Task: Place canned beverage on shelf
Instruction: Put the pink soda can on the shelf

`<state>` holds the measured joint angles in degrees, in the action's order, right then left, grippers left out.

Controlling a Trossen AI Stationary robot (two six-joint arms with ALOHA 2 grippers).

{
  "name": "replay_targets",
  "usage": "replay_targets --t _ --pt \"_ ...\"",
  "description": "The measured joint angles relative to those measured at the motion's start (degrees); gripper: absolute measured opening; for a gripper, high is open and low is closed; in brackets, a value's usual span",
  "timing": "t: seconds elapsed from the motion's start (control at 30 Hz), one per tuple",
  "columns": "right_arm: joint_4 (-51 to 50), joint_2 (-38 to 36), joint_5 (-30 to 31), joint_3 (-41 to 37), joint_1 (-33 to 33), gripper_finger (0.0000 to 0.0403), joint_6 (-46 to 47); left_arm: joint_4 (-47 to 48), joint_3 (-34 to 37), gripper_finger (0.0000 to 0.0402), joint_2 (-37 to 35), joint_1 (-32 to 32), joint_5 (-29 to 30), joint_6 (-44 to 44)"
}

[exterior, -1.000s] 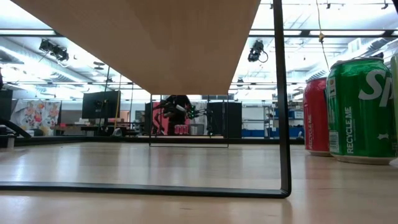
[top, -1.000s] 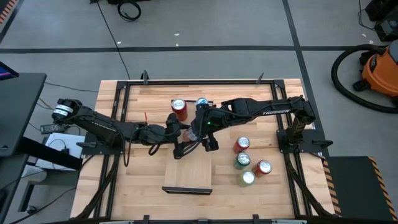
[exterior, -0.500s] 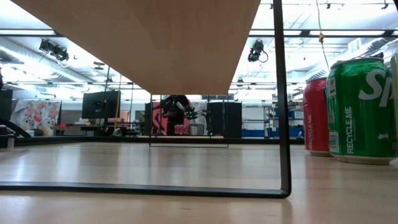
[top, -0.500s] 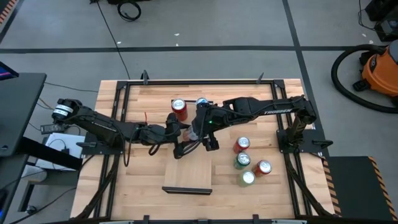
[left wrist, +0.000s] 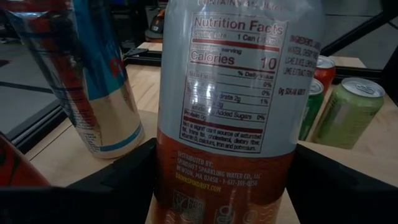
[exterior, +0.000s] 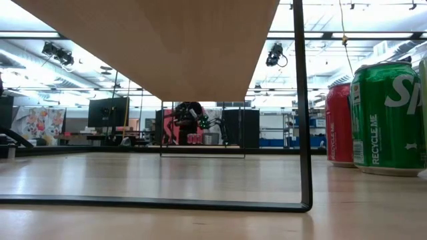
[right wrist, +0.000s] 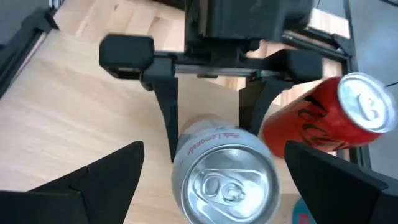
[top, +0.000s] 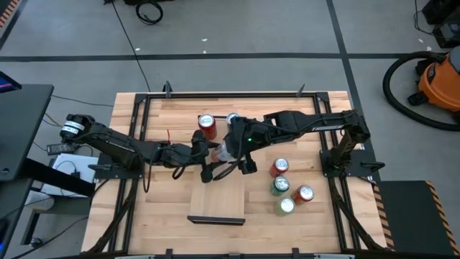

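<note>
Grips a tall silver-and-orange can [left wrist: 224, 93] with the left pincer [left wrist: 224, 180], closed on the can's lower body from both sides; holds it upright near the middle of the shelf [top: 217, 196], over the pale board; cannot tell whether the base rests on the board or hangs just above it.

Hovers the right pincer [top: 240, 160] above that same part of the shelf, spread wide open, with one dark finger [right wrist: 93, 180] on each side of the can's silver top and clear of it; touches nothing.

On the far end of the shelf: a red can [top: 207, 126] and a blue-and-white can [top: 231, 119], both upright, near each other and close behind the held can.

To the right arm's side of the shelf, well apart from the board: four upright cans in a tight group; a red one [top: 279, 167] nearest the pincers, a dark green one [top: 280, 185] just beside it, another red one [top: 304, 193] and a pale green one [top: 285, 206] farthest along.

From bench height: looks up at the underside of the shelf board, carried on a thin dark wire leg [exterior: 303, 133]; shows the dark green can and a red one next to it, standing close by that leg.
</note>
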<state>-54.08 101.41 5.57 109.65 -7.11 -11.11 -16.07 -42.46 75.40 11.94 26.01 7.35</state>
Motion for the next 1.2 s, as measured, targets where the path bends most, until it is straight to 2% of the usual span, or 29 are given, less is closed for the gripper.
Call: replay_targets --t 0.1,0.3,0.43,0.57,0.77,0.93,1.2 --pt "-0.12 -0.92 1.3 0.0 0.02 0.0398 0.48 0.02 0.0 0.0296 0.0 0.0 0.27 0.0" --pt "-5.4 -3.91 8.96 0.02 -0.73 0.0397 3.34 -0.19 0.0 0.0296 0.0 0.86 3.46 1.81" --pt "-10.6 -4.79 11.28 -0.02 -1.68 0.039 8.4 -0.92 -0.07 0.0296 0.0 2.96 7.08 2.23" --pt "-10.29 -6.51 15.78 -3.31 -3.61 0.0384 9.84 -1.96 0.43 0.0296 0.0 5.28 10.66 1.73" --pt "-1.66 -11.79 16.45 -10.42 -6.02 0.0382 10.91 -9.69 4.28 0.0296 0.0 7.12 11.72 -0.65" --pt "6.23 -16.0 16.56 -18.91 -7.68 0.0382 12.38 -10.11 5.05 0.0296 -0.02 7.78 11.88 -0.82" --pt "22.47 -22.92 23.86 -35.13 -11.14 0.0382 12.7 -10.18 5.84 0.0296 -0.05 8.98 12.43 -2.58"
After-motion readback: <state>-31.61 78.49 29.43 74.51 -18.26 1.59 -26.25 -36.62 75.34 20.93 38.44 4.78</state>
